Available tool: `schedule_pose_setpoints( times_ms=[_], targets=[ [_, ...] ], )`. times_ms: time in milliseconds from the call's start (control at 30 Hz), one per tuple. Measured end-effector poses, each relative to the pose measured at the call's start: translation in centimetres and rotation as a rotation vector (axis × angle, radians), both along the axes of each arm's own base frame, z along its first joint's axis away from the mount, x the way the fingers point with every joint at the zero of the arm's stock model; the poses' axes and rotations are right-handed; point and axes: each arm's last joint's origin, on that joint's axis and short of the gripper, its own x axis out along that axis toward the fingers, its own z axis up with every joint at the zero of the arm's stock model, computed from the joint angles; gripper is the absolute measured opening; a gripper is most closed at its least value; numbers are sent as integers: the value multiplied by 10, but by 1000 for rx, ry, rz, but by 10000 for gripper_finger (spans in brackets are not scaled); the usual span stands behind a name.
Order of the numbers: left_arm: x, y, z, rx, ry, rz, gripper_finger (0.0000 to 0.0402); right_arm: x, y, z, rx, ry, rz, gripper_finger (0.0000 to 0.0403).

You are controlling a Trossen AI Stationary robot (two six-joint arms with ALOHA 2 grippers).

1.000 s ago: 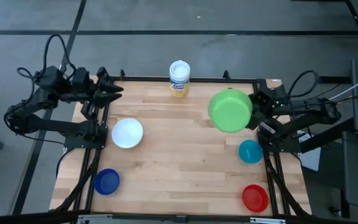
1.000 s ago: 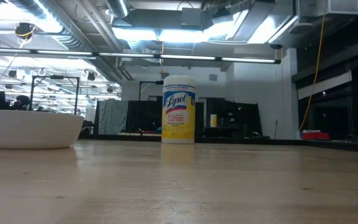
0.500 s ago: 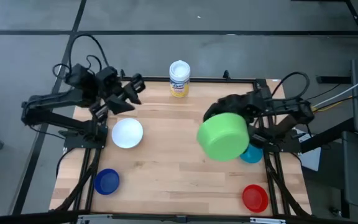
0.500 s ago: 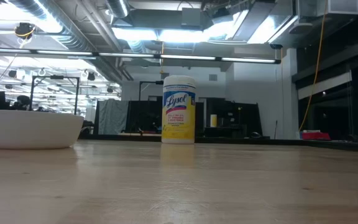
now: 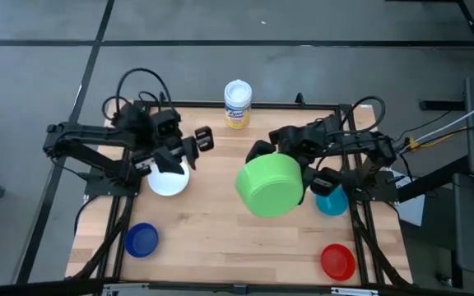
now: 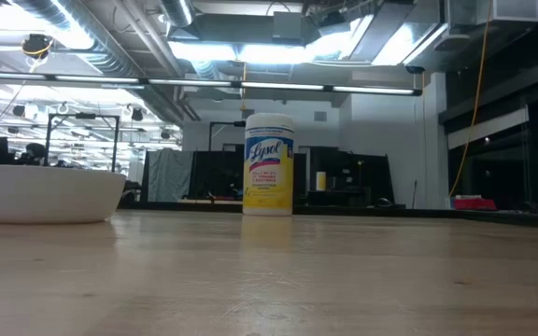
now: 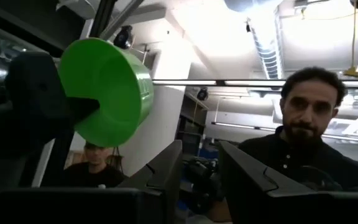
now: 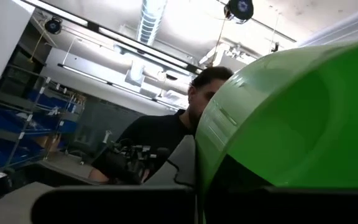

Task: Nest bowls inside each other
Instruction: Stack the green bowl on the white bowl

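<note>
My right gripper (image 5: 280, 153) is shut on the green bowl (image 5: 268, 186), which hangs tipped above the middle of the table; the left wrist view shows it too (image 7: 104, 90). My left gripper (image 5: 197, 141) stands open and raised over the far right side of the white bowl (image 5: 168, 179), its fingers (image 7: 199, 171) apart with nothing between them. The white bowl rests on its base on the table (image 6: 49, 194). The blue bowl (image 5: 141, 240) sits near left, the red bowl (image 5: 337, 261) near right. The teal bowl (image 5: 332, 202) lies partly under my right arm. My right gripper holds the green bowl at its rim (image 7: 73, 102), on the side toward my right arm. One finger (image 7: 84, 107) lies across the open mouth; the other is hidden behind the wall. The bowl hangs clear of the table, tipped on its side.
A yellow canister with a white lid (image 5: 237, 104) stands at the far edge, middle (image 6: 269, 164). The wooden table (image 5: 220, 238) has bare room between the blue and red bowls. A person in a dark top (image 7: 306, 134) shows beyond the table in both wrist views.
My right gripper has carried the green bowl from the far right toward the table's middle, somewhat nearer and higher. My left gripper has swung from the far left corner toward the right and near, over the white bowl, tipping upward and rolling as it went.
</note>
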Motion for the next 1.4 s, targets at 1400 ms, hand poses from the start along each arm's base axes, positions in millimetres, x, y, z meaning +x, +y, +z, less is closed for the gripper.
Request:
schedule_pose_setpoints(
  times_ms=[1400],
  targets=[
    [20,-20,-14,-30,49,8,100,37,2,-21,27,224,-128,4]
  ],
)
